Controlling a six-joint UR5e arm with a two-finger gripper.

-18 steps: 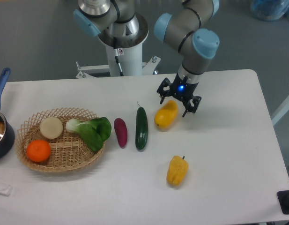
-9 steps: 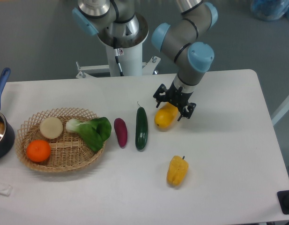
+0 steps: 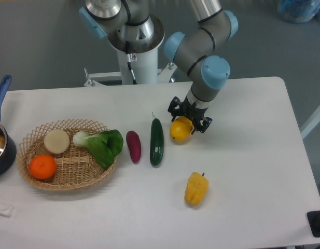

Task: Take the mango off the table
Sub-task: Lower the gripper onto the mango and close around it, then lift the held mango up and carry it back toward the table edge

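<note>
End effector [image 3: 189, 116] has shifted left, now straddling the mango [image 3: 180, 130].

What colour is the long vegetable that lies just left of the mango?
Dark green. The cucumber shows clearly in the fixed camera view, on the table beside the mango.

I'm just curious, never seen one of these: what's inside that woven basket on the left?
The basket holds an orange citrus fruit, a pale round vegetable and a leafy bok choy overhanging its rim. Anything beneath them is covered.
</note>
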